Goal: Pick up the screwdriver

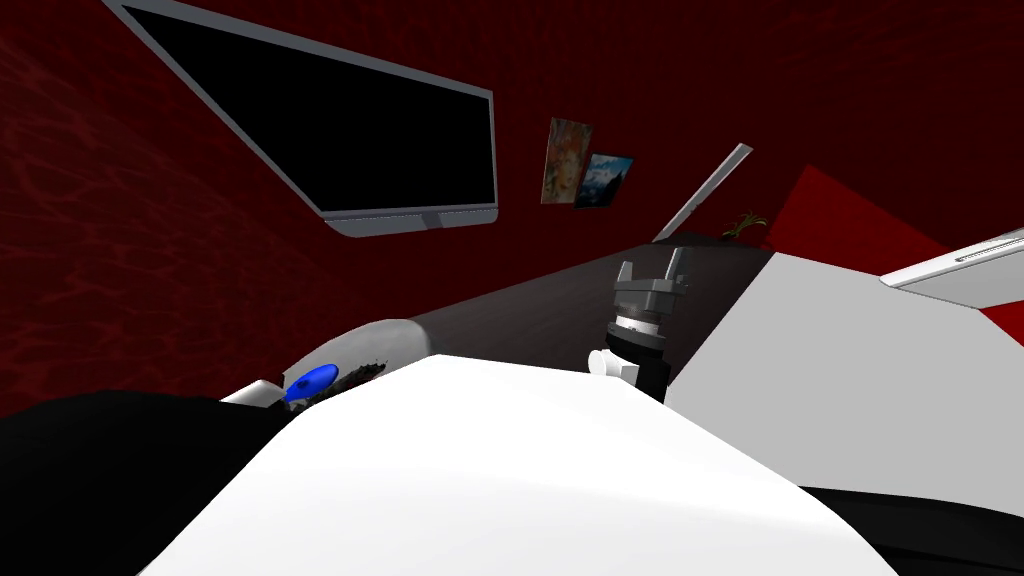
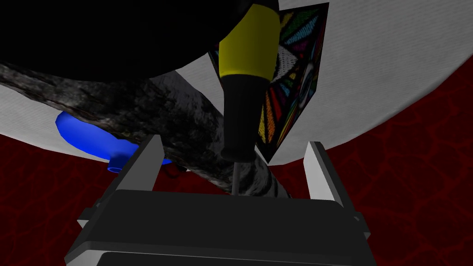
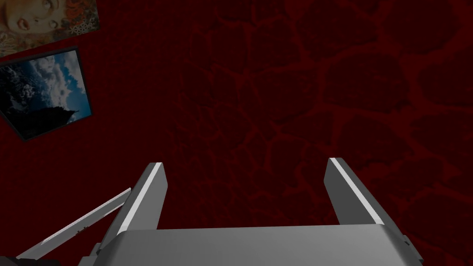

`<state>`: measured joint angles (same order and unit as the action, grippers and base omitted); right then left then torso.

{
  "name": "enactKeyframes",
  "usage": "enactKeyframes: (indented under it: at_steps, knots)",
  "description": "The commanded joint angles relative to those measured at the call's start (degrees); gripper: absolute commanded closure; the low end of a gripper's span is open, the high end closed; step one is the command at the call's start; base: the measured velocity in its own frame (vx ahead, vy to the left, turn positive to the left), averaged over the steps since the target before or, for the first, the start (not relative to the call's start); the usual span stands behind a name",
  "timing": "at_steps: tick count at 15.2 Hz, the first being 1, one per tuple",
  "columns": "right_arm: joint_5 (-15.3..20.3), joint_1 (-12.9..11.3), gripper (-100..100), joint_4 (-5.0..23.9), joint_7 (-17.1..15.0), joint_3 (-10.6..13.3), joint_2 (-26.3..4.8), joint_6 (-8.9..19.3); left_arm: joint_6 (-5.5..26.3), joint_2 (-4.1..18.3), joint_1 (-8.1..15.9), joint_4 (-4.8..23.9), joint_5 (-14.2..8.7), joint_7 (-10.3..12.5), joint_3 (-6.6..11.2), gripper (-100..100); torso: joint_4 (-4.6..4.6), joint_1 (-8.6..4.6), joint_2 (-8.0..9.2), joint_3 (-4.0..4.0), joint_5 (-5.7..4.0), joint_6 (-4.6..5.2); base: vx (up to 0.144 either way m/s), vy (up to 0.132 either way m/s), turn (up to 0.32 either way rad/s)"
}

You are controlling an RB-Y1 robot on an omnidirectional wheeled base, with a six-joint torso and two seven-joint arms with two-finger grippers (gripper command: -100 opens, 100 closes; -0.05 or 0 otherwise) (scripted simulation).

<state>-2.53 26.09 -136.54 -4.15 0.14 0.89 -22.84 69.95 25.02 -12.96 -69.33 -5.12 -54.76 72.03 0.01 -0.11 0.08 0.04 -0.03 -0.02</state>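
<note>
The screwdriver (image 2: 241, 106) has a yellow and black handle and a thin metal shaft. It lies on a round white tabletop (image 2: 392, 69), its shaft pointing at the gripper's body. My left gripper (image 2: 234, 143) is open, and the black handle end and shaft sit in the gap without touching either finger. In the head view the tabletop's edge (image 1: 385, 340) peeks out at the left of my chest. My right gripper (image 1: 651, 268) is held up over the dark floor, open and holding nothing, as the right wrist view's fingers (image 3: 148, 194) also show.
A dark mottled branch-like piece (image 2: 152, 111) crosses the tabletop under the screwdriver. A blue object (image 2: 83, 136) (image 1: 312, 378) lies beside it, and a colourful patterned card (image 2: 298, 78) behind the handle. A big black shape (image 2: 115, 32) covers the far part. A white block (image 1: 850, 370) stands at the right.
</note>
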Motion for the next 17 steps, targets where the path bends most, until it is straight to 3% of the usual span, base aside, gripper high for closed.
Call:
enactKeyframes:
  at_steps: [1, 5, 6, 7, 8, 9, 13, 14, 15, 16, 17]
  knots:
    - [0.0, 0.0, 0, 0.0, 0.0, 0.0, 0.0, 0.0, 0.0, 0.0, 0.0, 0.0, 0.0, 0.0, 0.00, 100, 0.00, 0.00, 0.00, 0.00, 0.00, 0.00, 0.005, -0.001, 0.000]
    - [0.0, 0.0, 0, 0.0, 0.0, 0.0, 0.0, 0.0, 0.1, 0.0, -0.1, 0.0, 0.0, 0.0, 0.02, 100, 0.04, 0.14, 0.04, 0.04, 0.05, 0.09, 0.000, -0.001, 0.007]
    - [0.0, 0.0, 0, 0.0, 0.0, 0.0, 0.0, 0.0, 1.0, 0.6, -0.7, -1.3, -1.0, 2.5, -2.85, 100, 0.04, 0.15, 0.04, 0.04, 0.06, 0.09, -0.017, 0.006, 0.077]
    - [0.0, 0.0, 0, 0.0, 0.0, 0.0, 0.0, 0.0, 1.0, 0.6, -0.7, -1.3, -1.0, 2.5, -2.86, 100, 0.05, 0.17, 0.07, 0.05, 0.03, 0.08, -0.026, 0.013, 0.068]
    - [0.0, 0.0, 0, 0.0, 0.0, 0.0, 0.0, 0.0, 1.7, 0.8, -1.2, -2.3, -1.5, 4.1, -4.72, 100, 0.05, 0.20, 0.10, 0.07, 0.04, 0.07, -0.029, 0.017, 0.048]
    - [0.0, 0.0, 0, 0.0, 0.0, 0.0, 0.0, 0.0, 1.7, 0.8, -1.2, -2.3, -1.5, 4.1, -4.72, 100, 0.06, 0.22, 0.13, 0.09, 0.03, 0.07, -0.026, 0.015, 0.030]
    - [0.0, 0.0, 0, 0.0, 0.0, 0.0, 0.0, 0.0, 3.9, 1.5, -2.7, -5.4, -3.3, 8.9, -10.27, 100, 0.07, 0.20, 0.16, 0.11, 0.04, 0.07, -0.030, 0.011, 0.049]
    - [0.0, 0.0, 0, 0.0, 0.0, 0.0, 0.0, 0.0, 3.9, 1.5, -2.7, -5.4, -3.3, 8.9, -10.30, 100, 0.07, 0.18, 0.16, 0.11, 0.05, 0.07, -0.022, 0.007, 0.030]
    - [0.0, 0.0, 0, 0.0, 0.0, 0.0, 0.0, 0.0, 4.7, 1.7, -3.2, -6.5, -3.9, 10.5, -12.17, 100, 0.07, 0.18, 0.15, 0.10, 0.04, 0.07, -0.020, 0.005, 0.040]
    - [0.0, 0.0, 0, 0.0, 0.0, 0.0, 0.0, 0.0, 4.7, 1.7, -3.2, -6.5, -3.9, 10.5, -12.17, 100, 0.06, 0.17, 0.13, 0.09, 0.04, 0.08, -0.018, 0.004, 0.030]
    - [0.0, 0.0, 0, 0.0, 0.0, 0.0, 0.0, 0.0, 5.4, 2.0, -3.7, -7.5, -4.5, 12.1, -14.03, 100, 0.06, 0.17, 0.12, 0.08, 0.04, 0.08, -0.018, 0.009, 0.045]
